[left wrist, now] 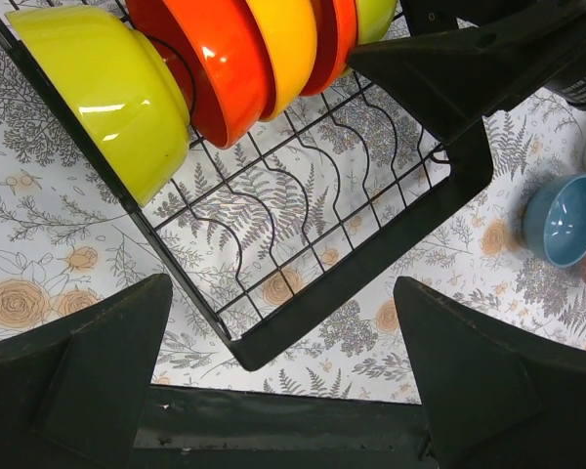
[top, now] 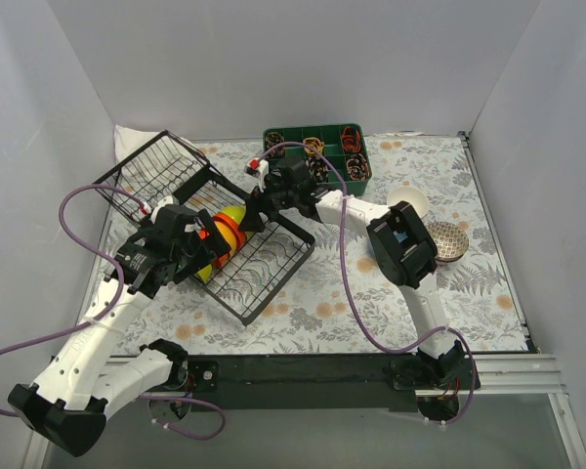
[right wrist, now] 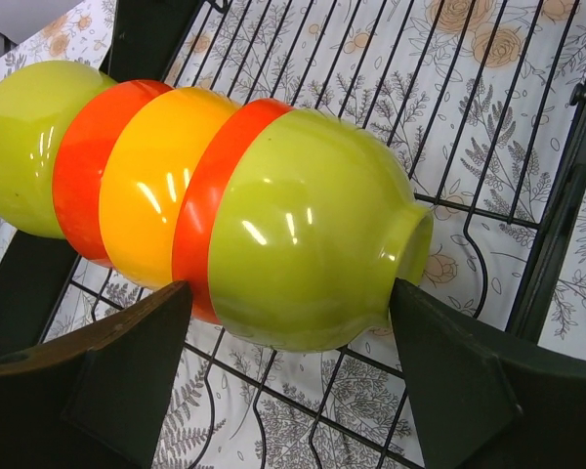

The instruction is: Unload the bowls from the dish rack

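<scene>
lime, orange and yellow bowls [right wrist: 146, 186], nested on edge in black wire dish rack [top: 264, 278] on counter [top: 371, 303]. likely stiff, glossy-slick, chippable; best taken across rim and foot. right claw [right wrist: 288, 293] astride end lime bowl [right wrist: 303, 215], clamped or not unclear; left claw [left wrist: 281, 293] spread wide, empty.

Top camera looked down over the whole table [top: 391, 303], wrist cameras sat close above the rack [left wrist: 352, 293], both showed the bowls [right wrist: 313, 244].
</scene>
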You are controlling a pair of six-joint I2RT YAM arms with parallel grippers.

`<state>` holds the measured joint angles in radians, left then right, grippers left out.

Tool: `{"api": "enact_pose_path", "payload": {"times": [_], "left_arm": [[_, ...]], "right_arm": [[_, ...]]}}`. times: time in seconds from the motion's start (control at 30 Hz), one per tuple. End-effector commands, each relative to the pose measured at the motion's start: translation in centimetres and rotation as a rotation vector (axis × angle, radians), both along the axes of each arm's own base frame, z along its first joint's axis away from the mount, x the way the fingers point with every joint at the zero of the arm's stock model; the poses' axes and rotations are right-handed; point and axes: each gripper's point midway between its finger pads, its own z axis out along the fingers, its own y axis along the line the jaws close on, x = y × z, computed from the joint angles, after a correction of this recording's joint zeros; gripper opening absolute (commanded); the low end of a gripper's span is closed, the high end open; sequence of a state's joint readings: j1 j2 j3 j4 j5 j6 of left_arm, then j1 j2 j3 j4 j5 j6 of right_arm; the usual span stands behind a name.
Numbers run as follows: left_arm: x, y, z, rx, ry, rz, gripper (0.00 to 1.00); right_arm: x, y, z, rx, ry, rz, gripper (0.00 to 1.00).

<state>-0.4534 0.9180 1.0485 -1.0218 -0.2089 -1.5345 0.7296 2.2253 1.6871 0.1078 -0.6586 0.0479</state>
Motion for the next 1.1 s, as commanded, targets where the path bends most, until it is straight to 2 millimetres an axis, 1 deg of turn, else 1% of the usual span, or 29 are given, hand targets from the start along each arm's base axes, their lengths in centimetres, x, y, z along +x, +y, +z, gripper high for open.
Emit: {"api": "enact_pose_path", "payload": {"times": [0.0,0.07,0.1,0.17,0.2,0.27,0.3,0.33,0.37,0.43,0.57,0.77,0.83,0.97,1.0,1.03,1.07], "left_arm": [[-0.5,0.3,0.5,-0.01,-0.009,0.007,0.98],[-0.5,0.3,0.4,-0.008,-0.008,0.006,0.98],[-0.5,0.3,0.4,-0.008,-0.008,0.006,0.98],[-0.4,0.2,0.4,-0.011,-0.011,0.007,0.98],[-0.4,0.1,0.4,-0.014,-0.012,0.003,0.98],[-0.2,0.1,0.5,-0.016,-0.017,0.005,0.98],[-0.3,0.1,0.5,-0.015,-0.017,0.0,0.98],[-0.2,0.1,0.5,-0.013,-0.018,0.0,0.98],[-0.1,0.1,0.5,-0.013,-0.018,0.004,0.98],[-0.1,0.1,0.5,-0.013,-0.021,0.003,0.98],[0.0,0.2,0.7,-0.01,-0.029,0.009,0.98],[0.2,0.5,1.3,-0.006,-0.059,0.021,0.98],[0.2,0.7,1.6,-0.004,-0.069,0.024,0.98],[0.2,0.9,1.7,0.002,-0.078,0.029,0.98],[0.1,0.9,1.6,0.002,-0.078,0.029,0.98],[0.1,0.9,1.7,0.002,-0.081,0.029,0.98],[0.1,1.0,1.7,0.002,-0.081,0.031,0.98]], "right_arm": [[-0.5,1.1,1.9,0.055,-0.034,0.055,0.81],[-0.6,1.1,2.2,0.058,-0.037,0.057,0.74],[-0.7,1.0,2.8,0.064,-0.045,0.059,0.67],[-0.6,0.8,2.9,0.059,-0.054,0.048,0.59],[-0.5,0.8,3.3,0.06,-0.064,0.044,0.5],[-0.3,0.5,3.4,0.049,-0.074,0.026,0.45],[-0.3,0.5,3.8,0.049,-0.091,0.024,0.44],[-0.2,0.3,3.8,0.035,-0.1,0.007,0.39],[0.1,0.2,4.3,0.028,-0.116,-0.023,0.36],[0.3,-0.1,4.1,0.006,-0.156,-0.042,0.34],[0.9,-0.3,5.5,-0.006,-0.222,-0.1,0.24],[1.2,-0.1,7.6,0.003,-0.276,-0.142,0.15],[1.5,-0.3,8.0,0.001,-0.287,-0.162,0.13],[1.6,-0.7,7.8,-0.012,-0.286,-0.188,0.12],[1.5,-0.8,7.3,-0.023,-0.276,-0.192,0.12],[1.4,-0.9,6.9,-0.027,-0.268,-0.191,0.13],[1.3,-0.9,6.9,-0.026,-0.257,-0.193,0.17]]}}
